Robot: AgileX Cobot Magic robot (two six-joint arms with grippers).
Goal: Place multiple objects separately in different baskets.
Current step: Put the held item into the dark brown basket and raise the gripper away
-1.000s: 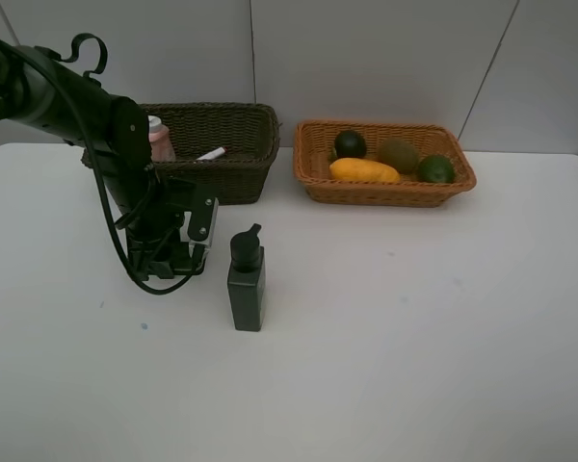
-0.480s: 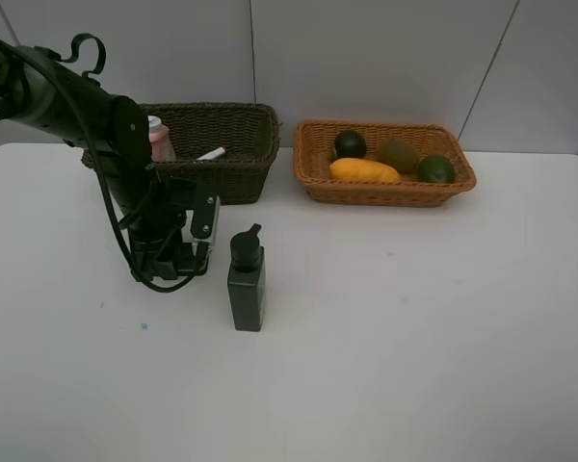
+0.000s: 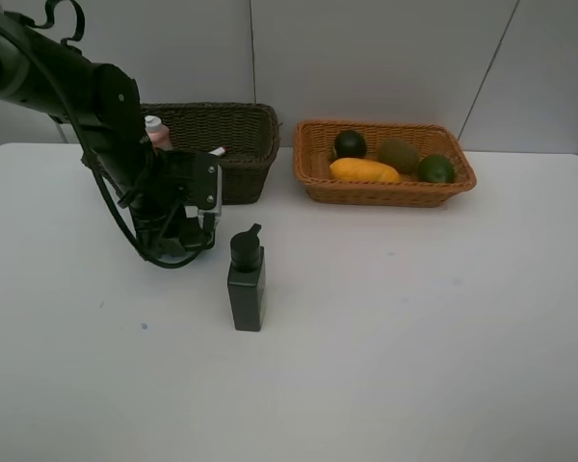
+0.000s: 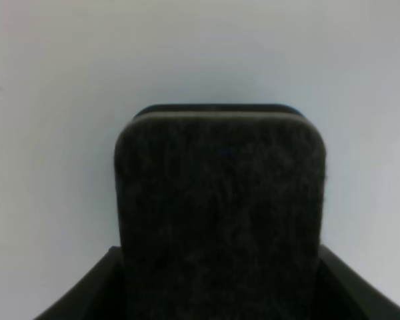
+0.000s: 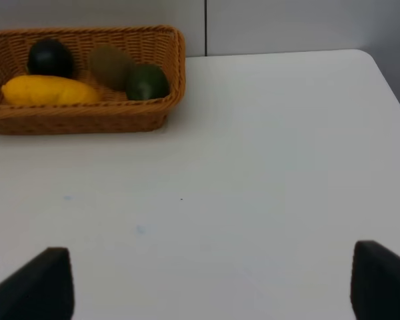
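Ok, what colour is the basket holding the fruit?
Orange-tan woven wicker basket; it shows best in the exterior high view.

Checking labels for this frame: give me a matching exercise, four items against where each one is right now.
Items:
1. yellow mango
2. black pump bottle
3. pink bottle
4. flat black block

Places:
A. in the dark basket
B. held in the left gripper
C. in the orange basket
D. standing upright on the white table

Pairs: 1-C, 2-D, 3-A, 4-B
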